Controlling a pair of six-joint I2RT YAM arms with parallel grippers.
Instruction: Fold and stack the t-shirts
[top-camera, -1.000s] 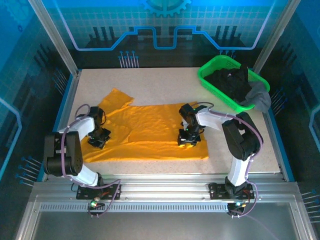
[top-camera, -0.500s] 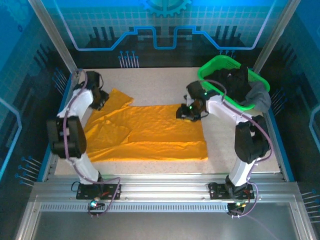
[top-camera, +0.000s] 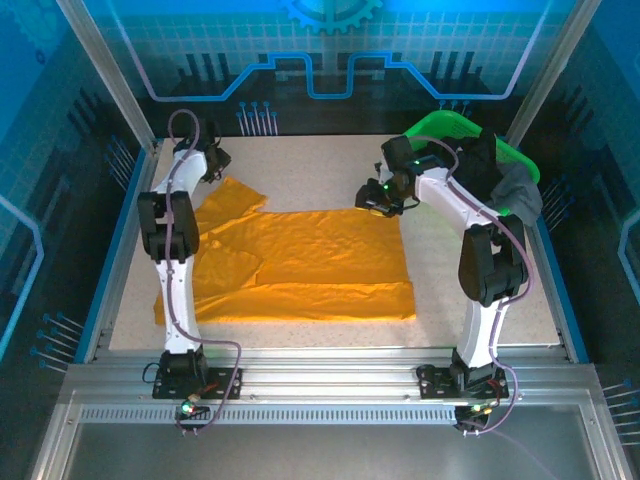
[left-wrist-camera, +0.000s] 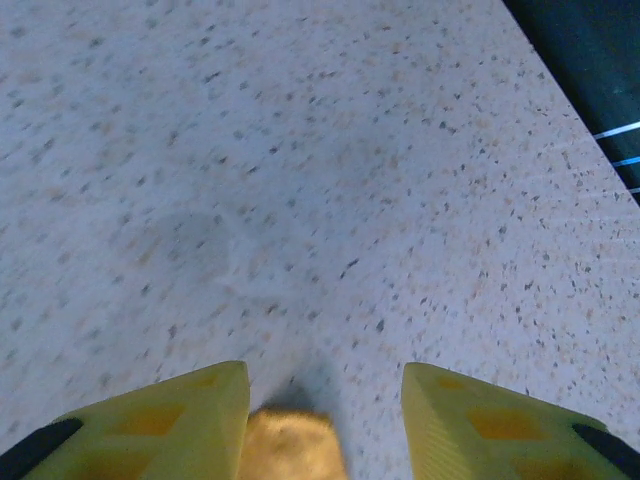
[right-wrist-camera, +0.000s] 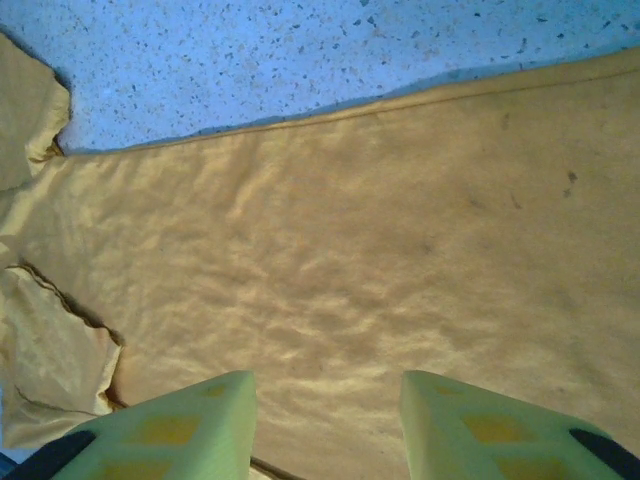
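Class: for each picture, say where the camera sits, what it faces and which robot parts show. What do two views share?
Top external: above and behind the arms, looking down on table, orange t-shirt, left tool, right tool.
Left wrist: on the left arm, facing bare table; its yellow fingers flank a bit of orange cloth.
Right wrist: on the right arm, facing the t-shirt; its fingers show at the bottom.
Shared: top and right wrist views both show the t-shirt.
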